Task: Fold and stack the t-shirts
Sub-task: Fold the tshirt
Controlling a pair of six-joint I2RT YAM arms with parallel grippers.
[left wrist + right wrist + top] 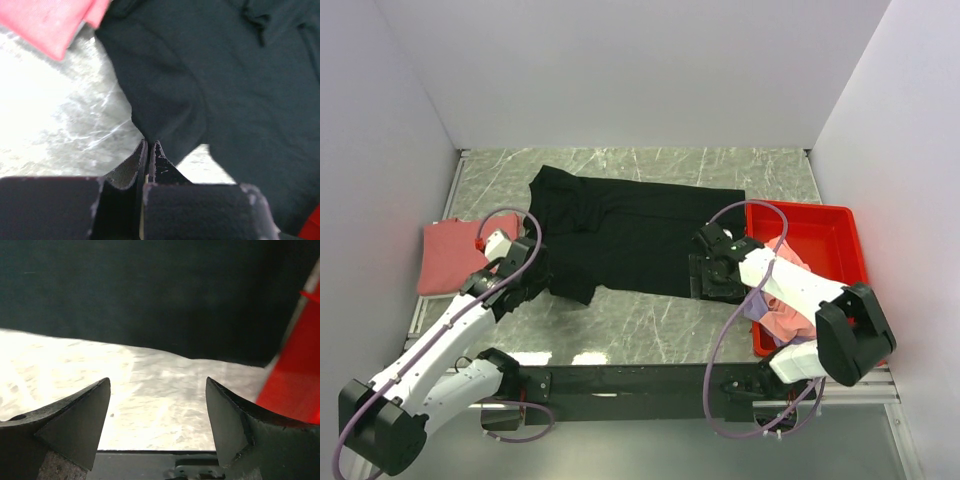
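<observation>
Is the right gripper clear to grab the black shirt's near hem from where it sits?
Probably yes: the right gripper is open, the black shirt hem lies just ahead, only bare table between, bin off to the side.

You get bright, even overhead light in the top view, with no hard shadows and two small white glare patches on the marble table (650,330) near its front edge. The black t-shirt (630,230) reads there as a nearly flat dark mass, its folds only faint. From the left wrist the stone blows out to white on the left, and the left gripper (148,146) sits close to the lens, dark and soft. From the right wrist the right gripper (157,390) and the red bin (295,380) are blurred, and the stone glares.
</observation>
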